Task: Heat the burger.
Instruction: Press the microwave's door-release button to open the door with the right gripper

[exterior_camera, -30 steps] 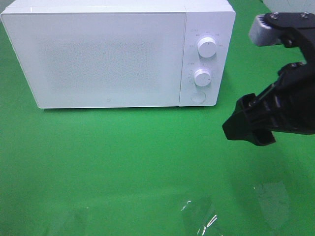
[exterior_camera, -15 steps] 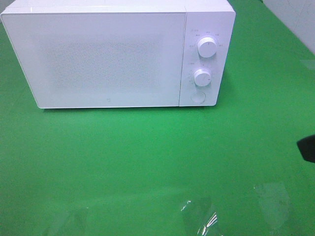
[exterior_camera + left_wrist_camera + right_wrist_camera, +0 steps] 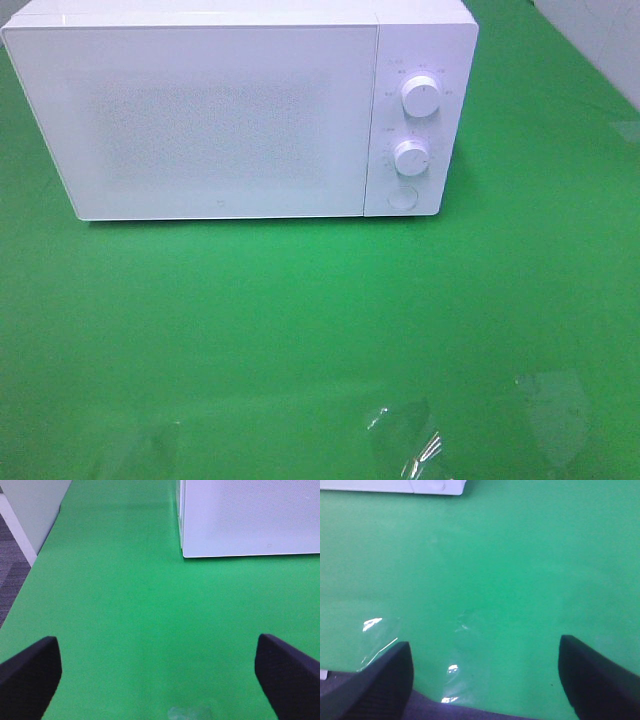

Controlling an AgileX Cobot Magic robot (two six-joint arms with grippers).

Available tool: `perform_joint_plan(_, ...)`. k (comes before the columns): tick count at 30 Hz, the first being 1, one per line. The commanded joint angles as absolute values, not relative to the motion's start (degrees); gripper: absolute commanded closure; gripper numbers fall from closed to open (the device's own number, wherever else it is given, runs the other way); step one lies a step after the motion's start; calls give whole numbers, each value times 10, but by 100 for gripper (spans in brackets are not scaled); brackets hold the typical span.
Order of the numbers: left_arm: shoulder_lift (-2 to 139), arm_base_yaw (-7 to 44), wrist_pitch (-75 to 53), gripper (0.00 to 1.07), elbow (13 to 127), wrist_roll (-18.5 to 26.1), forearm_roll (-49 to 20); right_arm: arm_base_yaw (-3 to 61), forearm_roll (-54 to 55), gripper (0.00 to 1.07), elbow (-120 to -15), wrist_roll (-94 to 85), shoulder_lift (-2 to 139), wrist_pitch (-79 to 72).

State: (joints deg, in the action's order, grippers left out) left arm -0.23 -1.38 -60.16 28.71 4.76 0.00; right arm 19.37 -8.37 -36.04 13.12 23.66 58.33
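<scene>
The green tabletop [image 3: 300,330] carries a white microwave [image 3: 200,120] at 11 o'clock in the high view, its door shut. On its 3 o'clock side sit an upper knob [image 3: 421,97] and a lower knob [image 3: 411,158]. The left pincer [image 3: 159,672] and the right pincer [image 3: 487,677] both hover spread wide, pinching nothing. Where the burger is cannot be told.

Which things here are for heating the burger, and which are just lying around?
For the job: microwave, door shut; its two knobs; left gripper and right gripper, both open. No burger in sight.
Lying about: shiny clear patches on the green table.
</scene>
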Motion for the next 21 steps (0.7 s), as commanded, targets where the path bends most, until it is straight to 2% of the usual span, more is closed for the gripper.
perform_joint_plan(1,-14,-11,-598,9,286,48,0,145,-80,31,-342,114,179,590)
perform_joint_plan(11,-14,-11,-598,9,286,48,0,69,-58,31,-301,111,58,588)
perform_joint_plan(21,-14,-11,-598,9,286,48,0,69,-56,31,-293,89,-18,574)
